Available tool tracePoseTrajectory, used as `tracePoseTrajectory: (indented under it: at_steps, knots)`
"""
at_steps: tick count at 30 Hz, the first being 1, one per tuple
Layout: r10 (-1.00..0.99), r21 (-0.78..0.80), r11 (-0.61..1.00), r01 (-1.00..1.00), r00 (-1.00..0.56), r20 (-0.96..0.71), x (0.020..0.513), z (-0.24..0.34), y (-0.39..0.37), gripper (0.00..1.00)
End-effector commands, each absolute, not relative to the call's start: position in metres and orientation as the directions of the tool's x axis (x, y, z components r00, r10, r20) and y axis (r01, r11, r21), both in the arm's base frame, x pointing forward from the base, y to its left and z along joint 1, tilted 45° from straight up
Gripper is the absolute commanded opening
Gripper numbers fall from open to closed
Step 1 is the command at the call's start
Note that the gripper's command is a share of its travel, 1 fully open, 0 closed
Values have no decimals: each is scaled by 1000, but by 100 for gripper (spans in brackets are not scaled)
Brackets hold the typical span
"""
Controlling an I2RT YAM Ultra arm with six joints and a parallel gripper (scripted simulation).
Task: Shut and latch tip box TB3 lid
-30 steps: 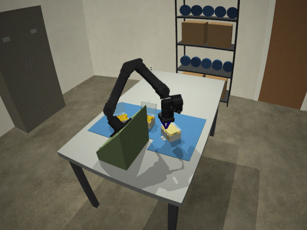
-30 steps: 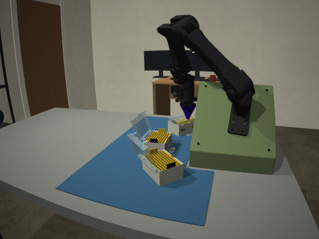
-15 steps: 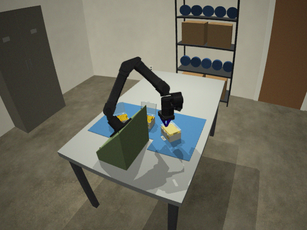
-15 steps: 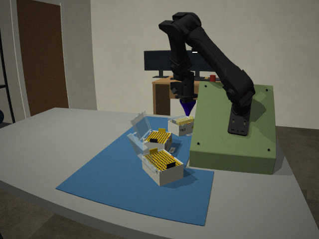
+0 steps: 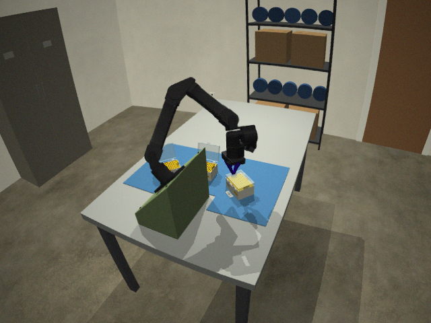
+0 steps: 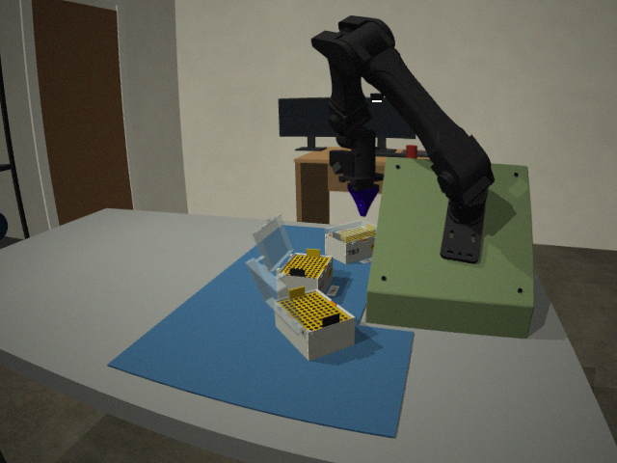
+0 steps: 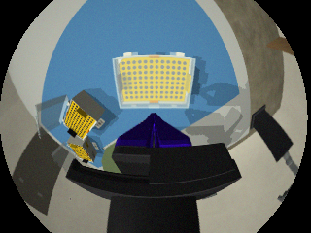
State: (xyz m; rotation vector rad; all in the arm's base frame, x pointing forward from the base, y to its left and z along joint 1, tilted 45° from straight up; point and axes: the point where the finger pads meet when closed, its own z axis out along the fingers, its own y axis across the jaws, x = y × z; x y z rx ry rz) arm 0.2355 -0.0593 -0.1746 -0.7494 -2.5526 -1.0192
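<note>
The gripper [image 6: 362,206] hangs clenched on nothing above TB3 [image 6: 353,243]; the green mount [image 6: 448,293] hides part of that box; its lid seems down.

The far tip box's [image 6: 351,242] front sticker [image 6: 353,252] reads "TB3".

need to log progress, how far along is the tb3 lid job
Done: TB3's lid lies down over its yellow insert; the two other boxes stand with lids up. In hand: the shut, empty pincer hangs above TB3, not touching. Left: confirming the front edge is latched, which cannot be judged from here.
</note>
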Motion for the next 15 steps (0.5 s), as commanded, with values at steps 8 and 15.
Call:
tracePoseTrajectory:
  at_steps: [8,15]
  knots:
    - [371,553,613,564,-824,429,239,-165,-72,0]
    - [371,553,613,564,-824,429,239,-165,-72,0]
